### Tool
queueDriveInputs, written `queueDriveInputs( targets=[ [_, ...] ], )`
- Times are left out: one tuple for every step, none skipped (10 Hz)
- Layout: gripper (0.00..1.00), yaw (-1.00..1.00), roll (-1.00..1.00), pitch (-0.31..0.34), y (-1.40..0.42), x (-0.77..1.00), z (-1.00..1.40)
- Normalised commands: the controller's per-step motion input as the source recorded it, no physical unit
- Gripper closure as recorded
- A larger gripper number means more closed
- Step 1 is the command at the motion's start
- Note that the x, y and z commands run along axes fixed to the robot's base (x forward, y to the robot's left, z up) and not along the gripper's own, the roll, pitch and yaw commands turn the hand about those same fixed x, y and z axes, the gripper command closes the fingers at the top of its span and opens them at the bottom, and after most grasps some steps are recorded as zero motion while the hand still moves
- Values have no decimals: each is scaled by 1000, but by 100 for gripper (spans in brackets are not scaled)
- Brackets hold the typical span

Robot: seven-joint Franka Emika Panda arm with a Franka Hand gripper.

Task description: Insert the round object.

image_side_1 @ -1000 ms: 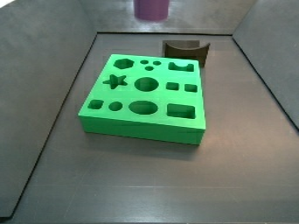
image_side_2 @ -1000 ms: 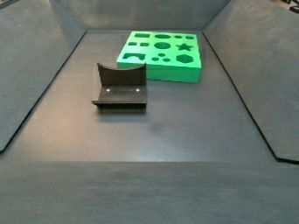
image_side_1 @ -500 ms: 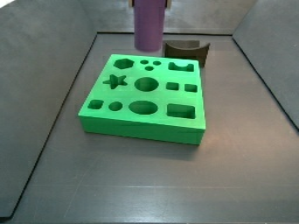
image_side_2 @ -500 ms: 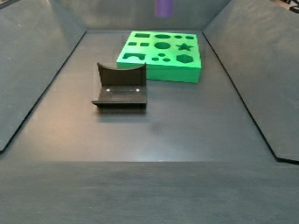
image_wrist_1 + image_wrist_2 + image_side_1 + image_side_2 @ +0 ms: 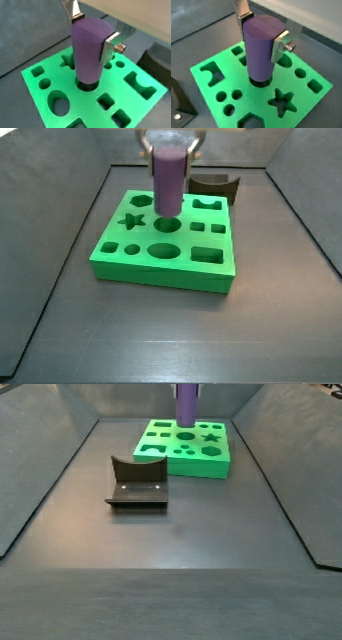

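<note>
Gripping the round object (image 5: 89,50), the end effector (image 5: 93,31) holds it upright.

Obstacles — green block (image 5: 167,240) on the tabletop (image 5: 174,574), standing near the far wall in a side view; dark fixture (image 5: 136,482) just beside it, apart. The gripper (image 5: 92,31) with the round object (image 5: 90,52) clamped between its fingers (image 5: 110,46) occupies the space above the block's middle round hole (image 5: 167,225). Free room — bare tabletop in front of block and fixture; grey side walls (image 5: 47,474) bound both flanks.
</note>
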Motion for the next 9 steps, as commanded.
queueDriveInputs(
  targets=[
    [100, -23, 0, -200, 0, -183, -606],
    [100, -6, -1, -203, 0, -151, -594],
    [100, 0, -69, -186, -34, 0, -603],
    [100, 0, 0, -47, -11, 380, -657],
    [100, 0, 120, 0, 0, 534, -594],
    [100, 0, 143, 0, 0, 446, -603],
    [100, 0, 144, -11, 3, 71, -677],
    [100, 0, 100, -97, 0, -83, -811],
    [100, 0, 11, -147, 0, -26, -983]
  ],
)
